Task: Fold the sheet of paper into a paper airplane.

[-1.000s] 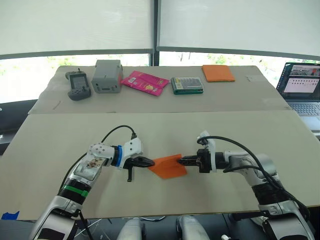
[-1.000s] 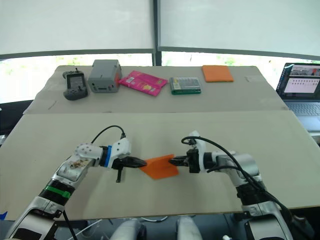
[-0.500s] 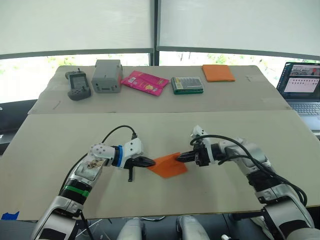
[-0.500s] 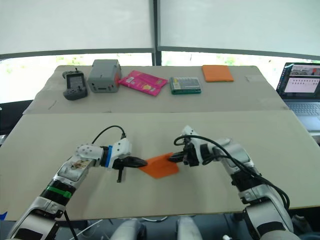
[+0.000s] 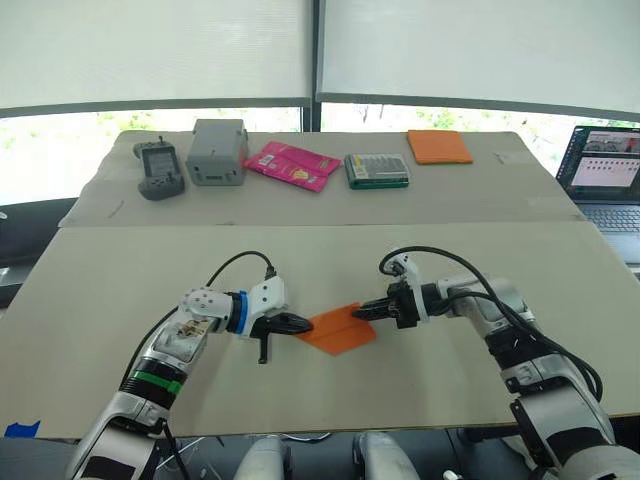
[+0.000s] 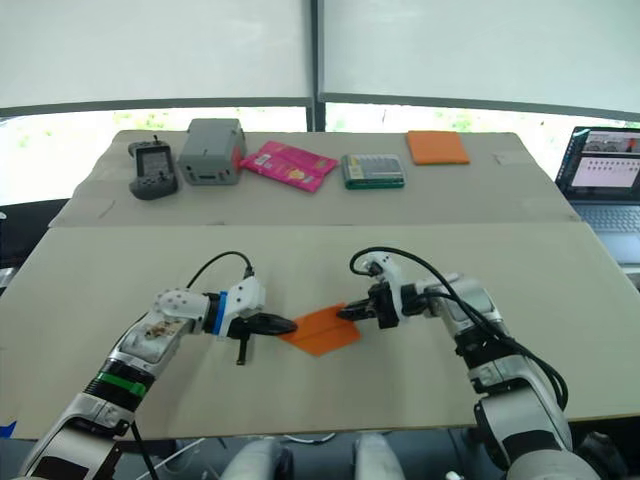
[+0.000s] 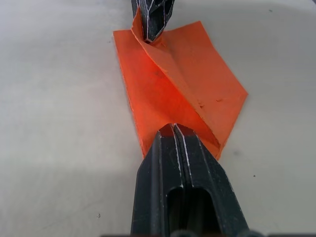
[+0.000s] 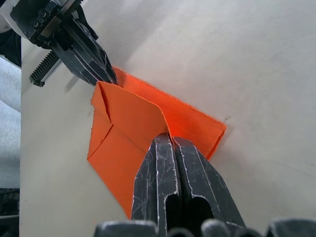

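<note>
The sheet of paper [image 5: 338,330], bright orange and folded into a creased wedge with layered flaps, lies near the front of the table [image 5: 120,290]. My left gripper [image 5: 304,323] is shut on its left corner, fingertips [image 7: 174,132] clamped over the orange edge. My right gripper [image 5: 358,311] is shut on the opposite, upper right edge, pinching a raised flap [image 8: 129,116]. In the right wrist view the paper [image 8: 148,133] spreads beyond my fingers [image 8: 170,148], with the left gripper [image 8: 106,76] at its far corner.
Along the far table edge lie a grey handheld device [image 5: 156,170], a grey box [image 5: 216,152], a pink packet [image 5: 290,165], a green case [image 5: 376,170] and a smaller orange pad [image 5: 439,147]. A laptop [image 5: 604,175] stands at the right.
My right arm has swung, its wrist moving back while the fingertips stay on the paper's edge. The paper's right flap lies a little flatter. The left gripper has held still.
</note>
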### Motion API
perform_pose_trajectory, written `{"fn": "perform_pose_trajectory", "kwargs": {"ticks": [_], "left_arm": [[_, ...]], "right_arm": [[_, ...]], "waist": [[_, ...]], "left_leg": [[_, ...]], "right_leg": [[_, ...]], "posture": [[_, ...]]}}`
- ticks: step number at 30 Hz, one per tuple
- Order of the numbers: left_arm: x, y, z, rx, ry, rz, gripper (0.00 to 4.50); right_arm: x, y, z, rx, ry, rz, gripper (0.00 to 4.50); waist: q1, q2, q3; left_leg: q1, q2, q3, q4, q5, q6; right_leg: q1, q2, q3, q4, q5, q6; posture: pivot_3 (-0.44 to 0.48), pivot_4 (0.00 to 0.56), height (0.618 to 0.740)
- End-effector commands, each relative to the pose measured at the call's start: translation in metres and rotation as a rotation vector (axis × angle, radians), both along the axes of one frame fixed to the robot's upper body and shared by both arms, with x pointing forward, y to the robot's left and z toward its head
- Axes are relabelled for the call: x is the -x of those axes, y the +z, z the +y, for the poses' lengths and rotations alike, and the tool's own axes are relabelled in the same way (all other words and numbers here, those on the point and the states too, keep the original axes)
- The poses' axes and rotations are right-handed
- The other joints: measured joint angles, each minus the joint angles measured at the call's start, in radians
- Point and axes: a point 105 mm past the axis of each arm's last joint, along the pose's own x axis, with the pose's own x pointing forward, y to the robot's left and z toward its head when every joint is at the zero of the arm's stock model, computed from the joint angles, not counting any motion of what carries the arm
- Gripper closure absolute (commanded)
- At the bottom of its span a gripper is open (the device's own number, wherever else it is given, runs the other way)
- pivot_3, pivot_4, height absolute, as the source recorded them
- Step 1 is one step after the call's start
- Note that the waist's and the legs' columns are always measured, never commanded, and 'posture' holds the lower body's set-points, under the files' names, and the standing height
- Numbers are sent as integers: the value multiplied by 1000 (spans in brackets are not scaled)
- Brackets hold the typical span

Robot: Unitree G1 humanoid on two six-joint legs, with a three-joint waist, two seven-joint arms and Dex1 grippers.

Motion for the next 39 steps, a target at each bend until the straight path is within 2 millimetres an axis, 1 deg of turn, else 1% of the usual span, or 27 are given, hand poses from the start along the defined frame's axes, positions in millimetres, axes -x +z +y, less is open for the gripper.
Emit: {"fn": "perform_pose_trajectory", "kwargs": {"ticks": [1, 3, 5, 6, 8, 10, 12, 18, 22, 26, 30, 33, 34, 36, 37, 39], "left_arm": [[-8, 30, -2, 136, 36, -33, 4500], [-10, 50, -3, 236, 60, -41, 4500], [-8, 64, -5, 290, 60, -53, 4500], [-6, 67, -7, 297, 50, -53, 4500], [2, 67, -12, 278, 18, -57, 4500], [9, 60, -16, 238, -15, -58, 4500], [12, 55, -20, 208, -27, -65, 4500], [0, 26, -14, 84, 11, -109, 4500], [-1, 13, -20, 61, 7, -108, 4500], [1, 8, -24, 59, -7, -105, 4500], [3, 2, -24, 42, -16, -96, 4500], [2, -3, -22, 27, -10, -93, 4500], [2, -3, -21, 30, -6, -89, 4500], [1, -4, -20, 44, 8, -75, 4500], [0, -2, -20, 68, 19, -59, 4500], [-3, 2, -15, 96, 43, -33, 4500]], "right_arm": [[6, -15, 1, 23, 4, 77, 4476], [7, -18, 1, 34, 7, 87, 4476], [8, -20, 1, 44, 12, 92, 4476], [8, -21, 1, 45, 13, 94, 4476], [8, -22, 1, 51, 17, 95, 4476], [9, -23, 1, 54, 21, 99, 4476], [9, -23, 1, 59, 24, 98, 4476], [12, -22, 2, 60, 39, 95, 4476], [13, -20, 1, 59, 42, 95, 4476], [13, -19, -1, 57, 40, 96, 4476], [11, -15, 1, 32, 21, 100, 4476], [11, -8, 2, 5, 26, 101, 4476], [9, -6, 1, -1, 20, 90, 3898], [6, -1, -1, 3, 23, 42, 3350], [2, -1, -6, 51, 30, -35, 2907], [-11, 22, -10, 34, -8, -166, 2285]], "waist": [[0, 0, 0], [-1, 0, 0], [-2, 0, 0], [-2, 0, 0], [-2, 0, 0], [-2, 0, 0], [-2, 0, 0], [-2, 0, 0], [0, 0, 0], [0, 0, 0], [0, 0, 0], [1, 0, 0], [1, 0, 0], [1, 0, 0], [1, 0, 0], [1, 0, 0]], "left_leg": [[0, 0, 0, 0, 0, 0], [-1, 0, 0, 0, 0, 0], [-1, 1, 0, 0, 0, 0], [-1, 1, -1, 0, 0, 0], [-1, 0, -1, 0, 0, 0], [0, 0, 0, 0, 0, 0], [0, 0, 0, 0, 0, 0], [0, 0, 0, 0, 0, 0], [-1, 0, 0, -1, 0, 0], [-1, 0, 0, 0, 0, 0], [-1, 0, 0, -1, 0, 0], [-1, 0, 0, -1, 0, 0], [-1, 0, 0, -1, 0, 0], [-2, 0, -1, -1, 0, 0], [-2, 0, -1, -1, 0, 0], [-2, 0, -1, 0, 0, 0]], "right_leg": [[0, 0, 0, 0, 0, 0], [-1, 0, 0, 0, 0, 0], [-1, 0, 0, 0, 0, 0], [-1, 0, 0, 0, 0, 0], [0, 0, 0, 0, 0, 0], [0, 0, 0, 0, 0, 0], [0, 0, 0, 0, 0, 0], [0, 0, 0, -1, 0, 0], [0, 0, 0, -1, 0, 0], [0, -1, 0, -1, 0, 0], [-1, -1, 0, -1, 0, 0], [0, -1, -1, -1, 0, 0], [0, -1, -1, -1, 0, 0], [-1, -1, -1, -1, 0, 0], [-1, -1, -1, -1, 0, 0], [-1, -2, -1, -1, 0, 0]], "posture": [[0, 150, 740], [0, 150, 740], [0, 150, 740], [0, 150, 740], [0, 150, 740], [0, 150, 740], [0, 150, 740], [0, 150, 740], [0, 150, 740], [0, 150, 740], [0, 150, 740], [0, 150, 740], [0, 150, 740], [0, 150, 740], [0, 150, 740], [0, 150, 740]]}}
